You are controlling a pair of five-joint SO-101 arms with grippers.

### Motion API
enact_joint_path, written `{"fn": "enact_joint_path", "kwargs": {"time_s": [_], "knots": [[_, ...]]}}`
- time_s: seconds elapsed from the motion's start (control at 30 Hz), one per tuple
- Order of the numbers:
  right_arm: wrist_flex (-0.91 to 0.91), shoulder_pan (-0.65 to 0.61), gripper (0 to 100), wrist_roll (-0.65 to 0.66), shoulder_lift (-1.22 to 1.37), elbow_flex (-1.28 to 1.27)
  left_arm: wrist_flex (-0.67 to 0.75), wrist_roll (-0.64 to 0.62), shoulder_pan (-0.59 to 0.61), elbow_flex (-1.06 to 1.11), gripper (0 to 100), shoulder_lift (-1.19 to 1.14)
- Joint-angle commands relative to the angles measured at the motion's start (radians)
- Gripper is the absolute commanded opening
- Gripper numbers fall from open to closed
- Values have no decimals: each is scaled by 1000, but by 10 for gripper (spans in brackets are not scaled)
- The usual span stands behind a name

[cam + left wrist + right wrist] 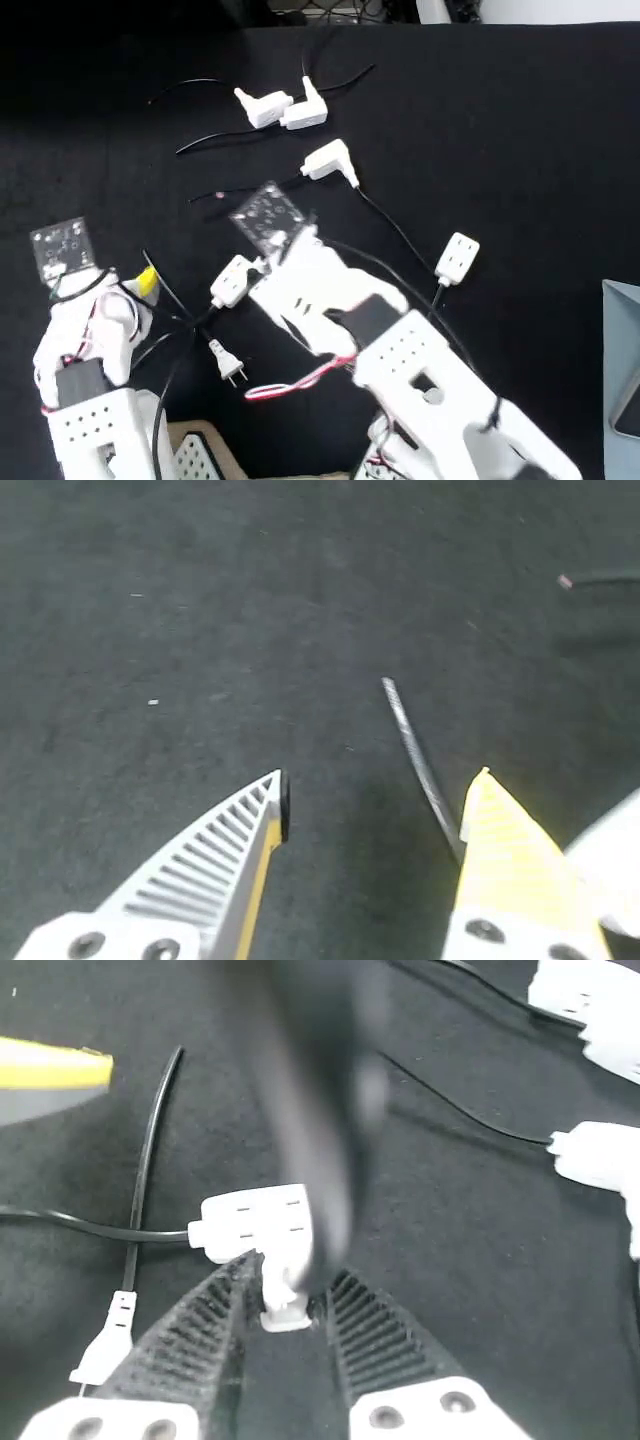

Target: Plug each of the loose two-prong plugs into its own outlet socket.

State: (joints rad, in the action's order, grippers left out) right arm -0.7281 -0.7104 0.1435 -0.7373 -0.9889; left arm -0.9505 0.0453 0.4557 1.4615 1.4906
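My right gripper (pixel 288 1295) is shut on a white two-prong plug (pixel 284 1310) that sits against the end of a white outlet socket (pixel 250 1222). A blurred black cable crosses in front of it. In the high view this gripper (pixel 258 273) is at the same socket (pixel 231 281) in the table's middle. My left gripper (pixel 380 795) hangs open over bare black cloth, a thin black cable (pixel 412 750) running between its fingers. It stands at the left (pixel 146 281). A loose plug (pixel 229 364) lies near the front, and another white plug (pixel 330 160) lies farther back.
A second white socket (pixel 458 257) lies to the right on its cable. Two white plug pieces (pixel 283 108) touch at the back. Black cables wind across the black cloth. A grey-blue object (pixel 622 370) sits at the right edge, a beige thing (pixel 200 448) at the front.
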Motion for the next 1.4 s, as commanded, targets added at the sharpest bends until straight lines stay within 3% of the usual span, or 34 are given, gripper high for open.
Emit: {"fn": "enact_joint_path", "kwargs": {"time_s": [0.0,0.5,1.37], "knots": [[21,-34,11,18,117,117,23,-9,35,38,284,110],[259,-41,11,58,443,173,-28,-5,31,47,284,158],[399,32,11,60,529,137,-31,-3,31,48,284,158]]}}
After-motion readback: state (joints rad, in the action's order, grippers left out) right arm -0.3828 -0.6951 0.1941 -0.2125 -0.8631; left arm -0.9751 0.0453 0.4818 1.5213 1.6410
